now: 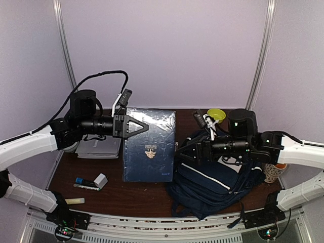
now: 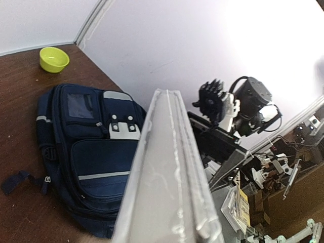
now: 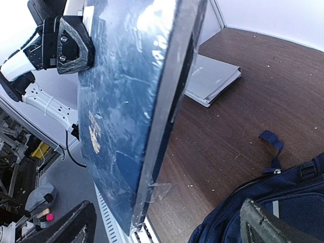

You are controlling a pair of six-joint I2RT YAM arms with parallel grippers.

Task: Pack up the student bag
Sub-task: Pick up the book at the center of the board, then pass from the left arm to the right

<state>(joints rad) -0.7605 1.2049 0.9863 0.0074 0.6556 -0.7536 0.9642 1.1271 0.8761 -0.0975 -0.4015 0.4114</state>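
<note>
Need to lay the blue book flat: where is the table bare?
Bare wood lies between the grey notebook and the backpack, and along the near edge right of the eraser. Crowded on the right: backpack and bowl.

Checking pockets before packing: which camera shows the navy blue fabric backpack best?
The left wrist view: the navy blue fabric backpack shows most of its front, pockets and white patch. From above the right arm covers its top; the right wrist catches only a corner.
</note>
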